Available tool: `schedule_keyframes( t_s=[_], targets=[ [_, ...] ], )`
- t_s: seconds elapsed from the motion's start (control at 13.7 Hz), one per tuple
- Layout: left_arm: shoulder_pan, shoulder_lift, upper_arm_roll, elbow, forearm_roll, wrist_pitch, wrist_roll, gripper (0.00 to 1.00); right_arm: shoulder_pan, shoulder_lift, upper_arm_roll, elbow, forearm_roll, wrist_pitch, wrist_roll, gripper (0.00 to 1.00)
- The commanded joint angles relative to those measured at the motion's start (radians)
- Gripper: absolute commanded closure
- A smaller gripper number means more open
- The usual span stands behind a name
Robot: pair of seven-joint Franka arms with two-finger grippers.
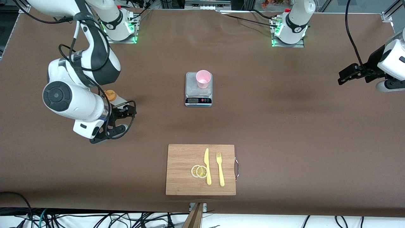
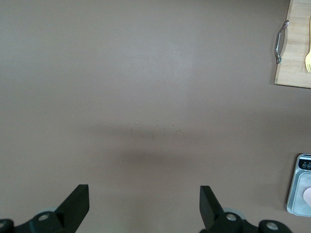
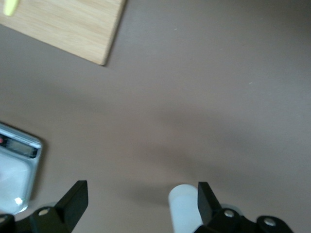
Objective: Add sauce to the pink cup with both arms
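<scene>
Sauce bottle [image 1: 111, 96] sits toward the right arm's end, beside the released right gripper [image 1: 121, 120]; it could easily get knocked over. Pink cup [image 1: 203, 79] is parked on the scale [image 1: 198, 100]. Left gripper [image 1: 346, 77] waits released.

The translucent whitish squeeze bottle with the orange cap [image 1: 113, 97], at the left of the front view, is partly hidden by the right arm's black gripper. In the right wrist view only its pale base shows at the bottom edge. The steel kitchen scale [image 2: 300, 187] is cut by the left wrist view's right edge; its display [image 1: 198, 100] is too small to read.
</scene>
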Motion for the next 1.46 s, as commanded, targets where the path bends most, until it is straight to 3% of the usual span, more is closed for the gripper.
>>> schedule_keyframes(
  t_s=[0.0, 0.59, 0.88, 1.24, 1.39],
  targets=[
    [0.006, 0.004, 0.000, 0.016, -0.013, -0.002, 0.023, 0.00, -0.021, -0.042, 0.003, -0.040, -0.045, 0.030, 0.014, 0.00],
    [0.006, 0.004, 0.000, 0.015, -0.013, 0.002, 0.023, 0.00, -0.201, -0.193, -0.001, -0.038, -0.053, 0.006, 0.014, 0.00],
    [0.006, 0.004, 0.000, 0.015, -0.013, 0.002, 0.023, 0.00, -0.219, -0.268, -0.003, -0.042, -0.082, -0.147, 0.014, 0.00],
    [0.006, 0.004, 0.000, 0.015, -0.013, 0.002, 0.023, 0.00, -0.259, -0.391, -0.006, -0.109, -0.082, -0.223, -0.003, 0.00],
    [0.004, 0.004, 0.000, 0.015, -0.013, 0.002, 0.023, 0.00, -0.261, -0.442, -0.033, -0.149, -0.079, -0.249, 0.008, 0.00]
  ],
)
